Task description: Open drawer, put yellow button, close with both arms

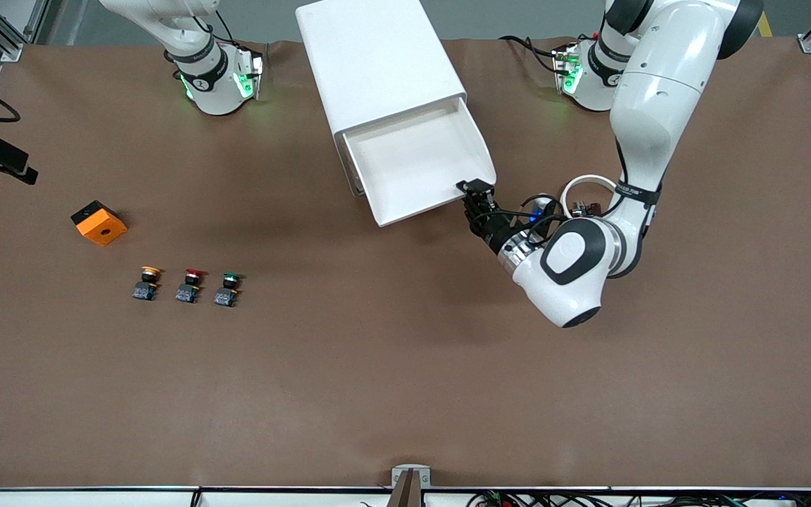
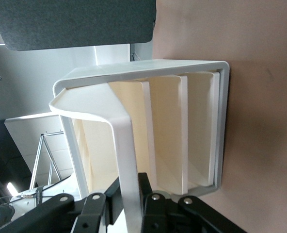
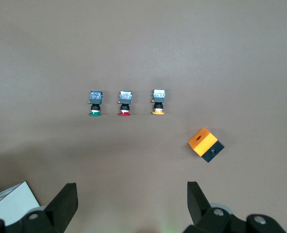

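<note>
An orange cube-shaped box with a black underside point(image 1: 99, 222) lies toward the right arm's end of the brown table point(image 1: 405, 366). Nearer the front camera stands a row of three pushbuttons: the yellow-capped button point(image 1: 147, 281), a red-capped button point(image 1: 190, 284) and a green-capped button point(image 1: 227, 288). The right gripper point(image 3: 131, 204) waits high over the table, fingers spread wide and holding nothing. The uppermost cream-white drawer point(image 1: 416, 167) of the white boxy cabinet point(image 1: 377, 63) stands pulled out. The left gripper point(image 1: 476, 193) pinches the drawer's front lip at its corner.
</note>
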